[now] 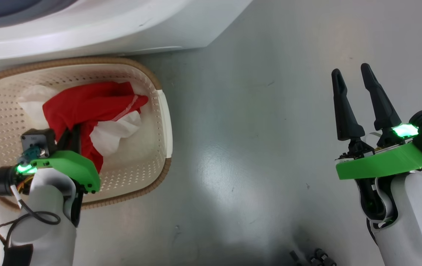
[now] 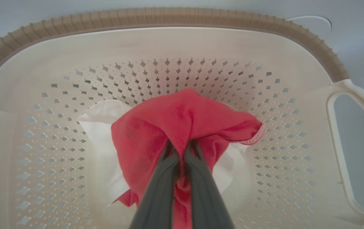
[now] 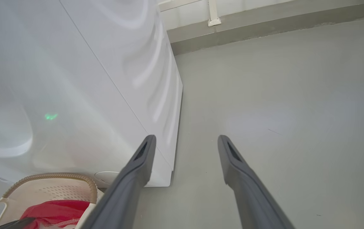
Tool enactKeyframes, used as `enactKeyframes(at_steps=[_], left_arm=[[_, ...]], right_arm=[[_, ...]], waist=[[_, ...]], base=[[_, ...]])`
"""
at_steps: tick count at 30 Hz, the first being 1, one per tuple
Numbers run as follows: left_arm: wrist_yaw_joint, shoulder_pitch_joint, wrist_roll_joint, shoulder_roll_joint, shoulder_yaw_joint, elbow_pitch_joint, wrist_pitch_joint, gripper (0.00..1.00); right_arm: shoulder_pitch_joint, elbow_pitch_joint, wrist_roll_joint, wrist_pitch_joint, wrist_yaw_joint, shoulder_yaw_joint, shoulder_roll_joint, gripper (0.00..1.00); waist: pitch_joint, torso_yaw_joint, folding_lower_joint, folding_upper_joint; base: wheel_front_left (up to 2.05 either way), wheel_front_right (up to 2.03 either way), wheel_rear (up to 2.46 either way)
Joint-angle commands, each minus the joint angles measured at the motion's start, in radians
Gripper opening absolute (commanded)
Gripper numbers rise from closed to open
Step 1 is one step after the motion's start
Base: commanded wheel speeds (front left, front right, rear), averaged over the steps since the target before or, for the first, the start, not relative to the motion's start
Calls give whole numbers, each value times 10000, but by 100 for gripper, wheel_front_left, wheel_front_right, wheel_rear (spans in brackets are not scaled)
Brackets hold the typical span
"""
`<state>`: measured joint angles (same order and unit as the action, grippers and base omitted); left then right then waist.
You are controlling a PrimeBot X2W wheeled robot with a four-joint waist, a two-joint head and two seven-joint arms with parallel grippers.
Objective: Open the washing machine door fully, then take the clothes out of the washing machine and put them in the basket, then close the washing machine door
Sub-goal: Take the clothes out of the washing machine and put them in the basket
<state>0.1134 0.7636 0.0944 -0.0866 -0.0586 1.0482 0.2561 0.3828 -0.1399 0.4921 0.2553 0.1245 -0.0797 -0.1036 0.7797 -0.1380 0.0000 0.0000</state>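
Inside the basket [image 1: 148, 147], my left gripper [image 2: 182, 147] is pinched tight on the clothes [image 1: 85, 103], which sag onto its floor. I should let go low, clear of its rim. Well off the basket, my right gripper [image 1: 352, 70] gapes empty.

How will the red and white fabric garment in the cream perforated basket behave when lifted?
Probably floppy: the red and white fabric garment drapes in loose folds around the shut left gripper. Likely light, since a thin fingertip pinch grips it. It should hang, not roll.
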Motion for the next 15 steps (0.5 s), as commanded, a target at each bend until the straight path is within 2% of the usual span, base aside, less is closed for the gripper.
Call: enactKeyframes(at_steps=[1, 3, 5, 9, 10, 12, 15], left_arm=[[-66, -105, -5, -340, -239, 1, 57, 0], [-92, -42, 34, -374, -300, 69, 57, 8], [-111, 11, 55, -387, -340, 100, 57, 29], [-114, 52, 101, -389, -418, 75, 57, 49], [-111, 46, 110, -384, -434, 64, 57, 59], [-109, 8, 135, -367, -479, 45, 57, 69], [-106, -57, 157, -332, -531, -1, 57, 92]], right_arm=[[-84, 272, 0, 65, 62, -212, -7, 100], [-91, 293, -7, 65, 62, -213, -6, 100], [-89, 303, -11, 65, 62, -197, -3, 100], [-74, 272, -18, 65, 62, -184, 15, 100], [-62, 259, -19, 65, 62, -190, 19, 100], [-38, 235, -24, 65, 62, -199, 21, 100], [-16, 215, -29, 65, 62, -208, 10, 100]], waist=[[136, -111, 0, 0], [181, -135, 0, 0], [211, -143, 0, 0], [198, -137, 0, 0], [184, -132, 0, 0], [145, -112, 0, 0], [80, -72, 0, 0]], base=[[0, 0, 0], [0, 0, 0], [0, 0, 0], [0, 0, 0], [0, 0, 0], [0, 0, 0], [0, 0, 0]])
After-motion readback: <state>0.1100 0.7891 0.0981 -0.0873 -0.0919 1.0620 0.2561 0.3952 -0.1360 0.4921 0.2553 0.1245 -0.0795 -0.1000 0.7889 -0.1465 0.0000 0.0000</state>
